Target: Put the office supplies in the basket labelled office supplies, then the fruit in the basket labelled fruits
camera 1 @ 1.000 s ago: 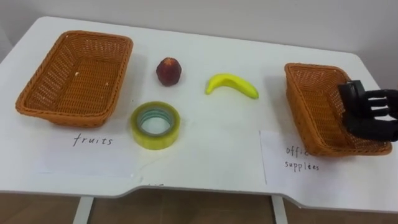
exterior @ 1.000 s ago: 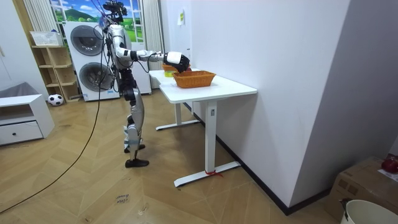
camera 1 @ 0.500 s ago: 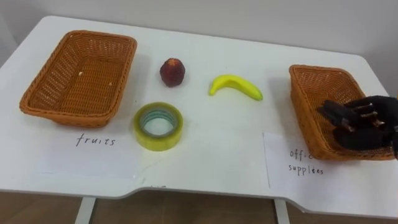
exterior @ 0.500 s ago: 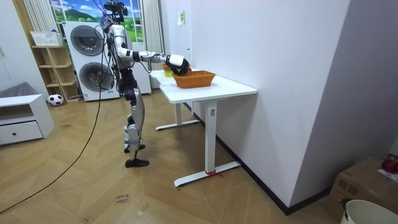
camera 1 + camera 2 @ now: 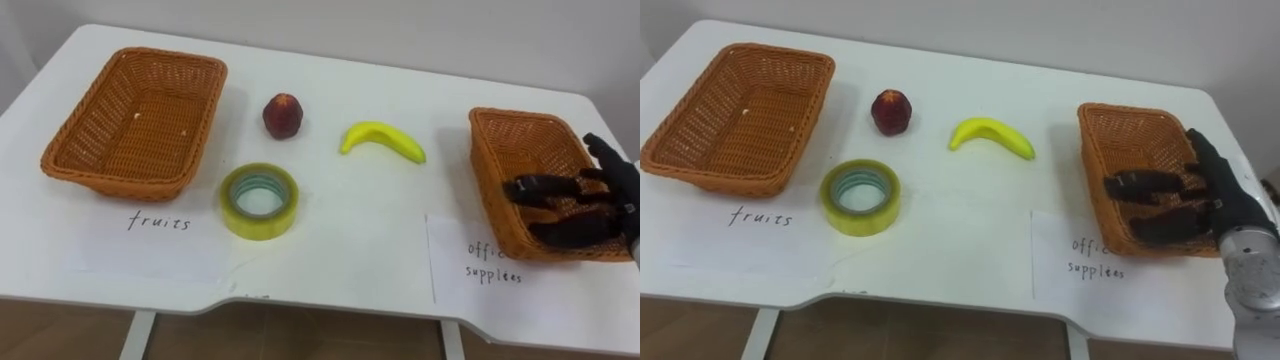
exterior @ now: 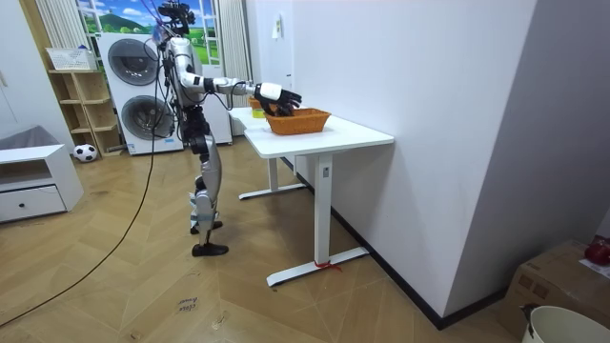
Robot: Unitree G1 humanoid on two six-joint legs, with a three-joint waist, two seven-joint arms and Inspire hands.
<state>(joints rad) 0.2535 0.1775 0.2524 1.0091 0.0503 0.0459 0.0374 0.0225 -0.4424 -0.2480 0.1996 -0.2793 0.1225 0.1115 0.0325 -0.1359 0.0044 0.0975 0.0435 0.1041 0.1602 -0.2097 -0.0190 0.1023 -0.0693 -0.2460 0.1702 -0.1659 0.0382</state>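
White table [image 5: 340, 255] w/ 2 handwritten paper sheets: one [image 5: 150, 258] front left, other [image 5: 448, 240] front right. Rm view: stacked washers [image 6: 133, 95], shelf [image 6: 81, 105], ball [image 6: 84, 151] on wood floor [image 6: 143, 286].

Two wicker baskets: left basket [image 5: 130, 182] at 9 o'clock, right basket [image 5: 500, 160] at 3 o'clock. One red fruit [image 5: 283, 115] at 11, one banana [image 5: 383, 139] at 12. One roll of tape [image 5: 258, 226] at 8. Two paper labels: left label [image 5: 150, 250] at 7, right label [image 5: 470, 285] at 5.
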